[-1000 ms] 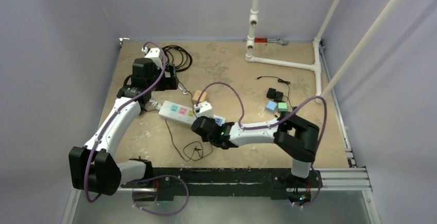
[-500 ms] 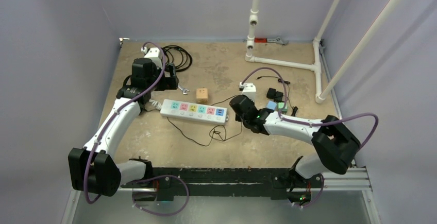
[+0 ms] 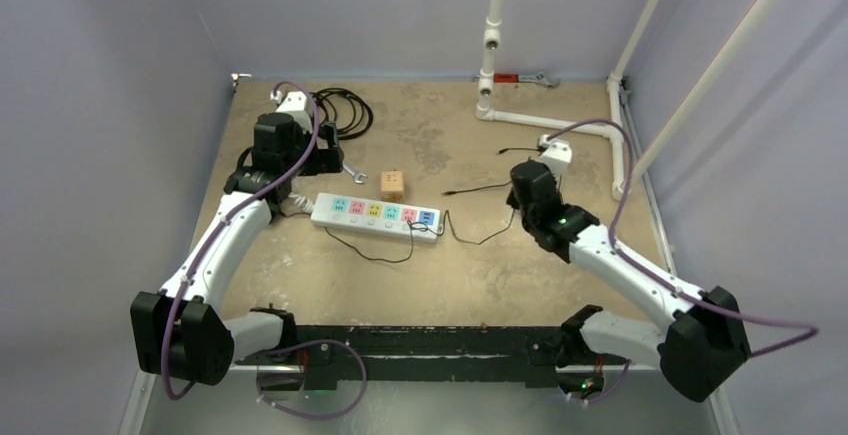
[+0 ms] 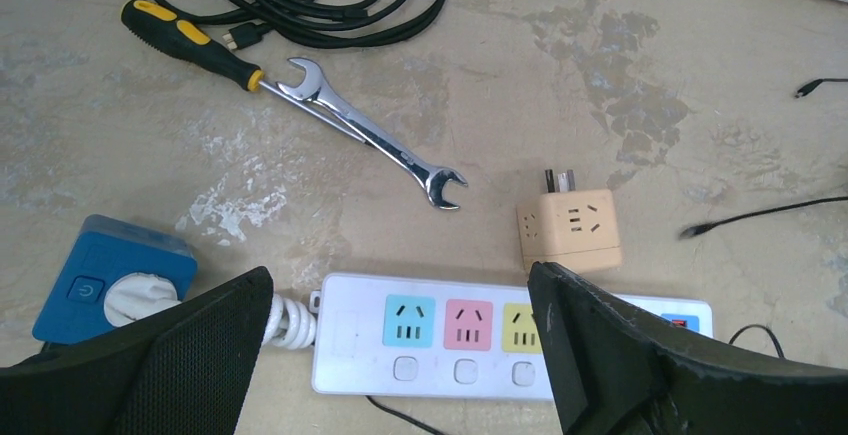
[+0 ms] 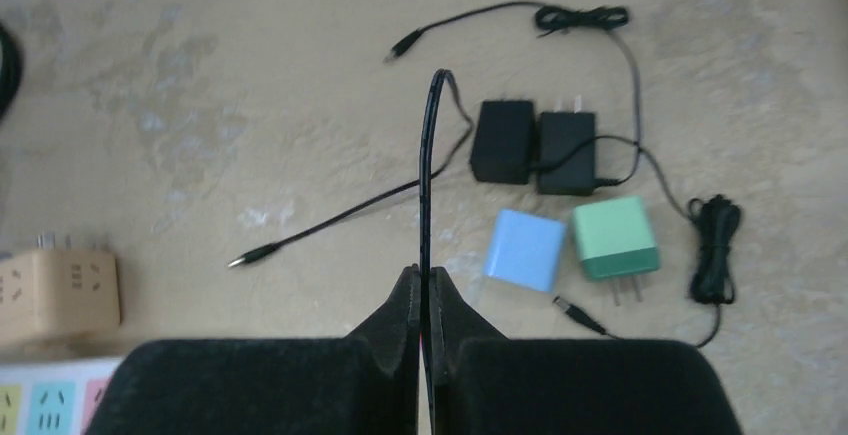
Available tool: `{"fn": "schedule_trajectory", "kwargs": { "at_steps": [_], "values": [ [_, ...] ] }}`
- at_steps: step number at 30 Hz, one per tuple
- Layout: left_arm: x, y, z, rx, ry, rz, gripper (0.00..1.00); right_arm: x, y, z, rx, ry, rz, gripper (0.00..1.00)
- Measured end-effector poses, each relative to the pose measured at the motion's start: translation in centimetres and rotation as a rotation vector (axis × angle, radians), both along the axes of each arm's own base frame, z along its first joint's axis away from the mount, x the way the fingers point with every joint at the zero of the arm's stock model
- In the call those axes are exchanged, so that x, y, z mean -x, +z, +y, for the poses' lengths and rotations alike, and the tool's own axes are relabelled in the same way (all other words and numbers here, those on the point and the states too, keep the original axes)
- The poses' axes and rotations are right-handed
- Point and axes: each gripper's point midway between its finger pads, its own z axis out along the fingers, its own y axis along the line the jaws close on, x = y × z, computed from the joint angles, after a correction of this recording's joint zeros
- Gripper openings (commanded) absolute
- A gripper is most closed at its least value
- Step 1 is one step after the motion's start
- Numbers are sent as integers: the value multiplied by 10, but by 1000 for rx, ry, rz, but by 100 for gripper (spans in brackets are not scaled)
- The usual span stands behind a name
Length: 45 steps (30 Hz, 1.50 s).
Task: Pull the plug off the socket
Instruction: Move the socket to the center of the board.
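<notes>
We see our left gripper (image 4: 397, 280) spread wide above the power strip (image 3: 372, 216) lying on the table (image 3: 300, 275), our right gripper (image 5: 421, 280) well to its right, clamped on a thin black cord (image 5: 424, 155) trailing back toward the strip's right end

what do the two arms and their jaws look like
The left arm and right arm both have white link shells with bulky black joint housings. A purple cable runs loosely along each in loops. The jaws are matte black with a fine, grainy texture.

Glossy plastic power strip (image 4: 345, 340); shiny metal wrench (image 4: 365, 135)
</notes>
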Motion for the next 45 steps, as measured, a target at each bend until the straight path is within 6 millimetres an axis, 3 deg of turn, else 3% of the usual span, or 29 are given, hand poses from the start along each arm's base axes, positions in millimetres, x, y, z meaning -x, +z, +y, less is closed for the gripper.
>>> {"fn": "schedule_trajectory", "kwargs": {
  "at_steps": [5, 11, 13, 15, 16, 19, 22, 30, 38, 41, 45],
  "values": [
    [0, 0, 2, -7, 11, -1, 99, -5, 35, -46, 1, -111, -94, 0],
    [-1, 0, 7, -21, 34, -3, 99, -9, 51, -78, 82, -201, -112, 1],
    [-2, 0, 10, -28, 47, -5, 99, -10, 54, -82, 100, -199, -114, 18],
    [-2, 1, 12, -35, 57, -8, 99, -12, 53, -74, 97, -149, -108, 50],
    [-2, 1, 13, -37, 62, -10, 99, -12, 52, -68, 93, -106, -100, 63],
    [-2, 1, 14, -39, 66, -11, 99, -15, 51, -46, 76, 36, -98, 83],
    [-2, 1, 13, -39, 65, -11, 99, -10, 47, -15, 55, 213, -111, 90],
    [-1, 1, 10, -30, 51, -9, 99, 30, 54, 91, 77, 671, -182, 94],
    [-1, 0, 11, -29, 53, -6, 99, 54, 20, 197, 138, 1011, -148, 93],
    [-1, 2, 18, -26, 87, -11, 99, 58, 7, 228, 136, 1105, -145, 93],
    [0, 14, 41, -41, 171, -47, 99, 44, -3, 255, 163, 1151, -157, 95]
  ]
}}
